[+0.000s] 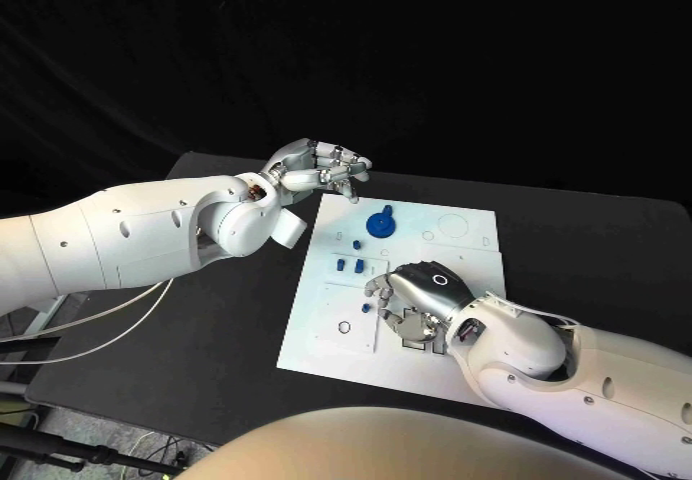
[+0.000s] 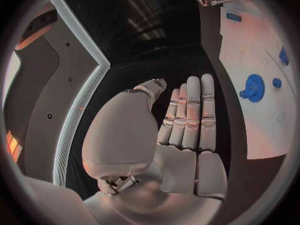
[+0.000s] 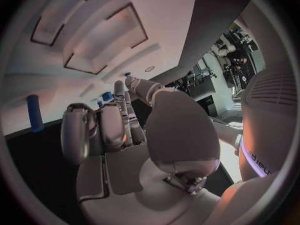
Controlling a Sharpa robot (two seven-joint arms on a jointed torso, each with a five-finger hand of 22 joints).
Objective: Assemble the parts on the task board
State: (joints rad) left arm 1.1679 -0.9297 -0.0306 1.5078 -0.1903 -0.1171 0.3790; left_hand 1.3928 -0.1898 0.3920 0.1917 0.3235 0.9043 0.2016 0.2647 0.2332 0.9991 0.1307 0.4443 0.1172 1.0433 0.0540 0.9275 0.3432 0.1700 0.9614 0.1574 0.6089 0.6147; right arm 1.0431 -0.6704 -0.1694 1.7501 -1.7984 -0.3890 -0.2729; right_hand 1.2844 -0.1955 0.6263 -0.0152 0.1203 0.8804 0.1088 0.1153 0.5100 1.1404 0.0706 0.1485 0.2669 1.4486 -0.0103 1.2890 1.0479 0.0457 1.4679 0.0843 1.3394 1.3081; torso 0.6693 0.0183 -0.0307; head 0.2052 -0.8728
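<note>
The white task board (image 1: 325, 340) lies in the middle of the table. A blue gear (image 1: 381, 222) sits near its far edge, with small blue parts (image 1: 348, 265) nearer the board's middle. My right hand (image 1: 415, 292) hovers palm down over the board, its fingers bent towards a small blue piece (image 1: 369, 309); I see nothing held. The right wrist view shows a blue peg (image 3: 34, 112) on the board (image 3: 75, 15) beyond the fingers (image 3: 109, 127). My left hand (image 1: 317, 168) is raised over the board's far left corner; its fingers (image 2: 190, 115) are bent towards the thumb, empty, with the gear (image 2: 253, 88) off to the side.
The black table (image 1: 188, 330) surrounds the board, with wide bare areas on both sides. White cables (image 1: 87, 320) hang past the table's left edge. The board has several cut-out recesses (image 1: 343, 327) near my right hand.
</note>
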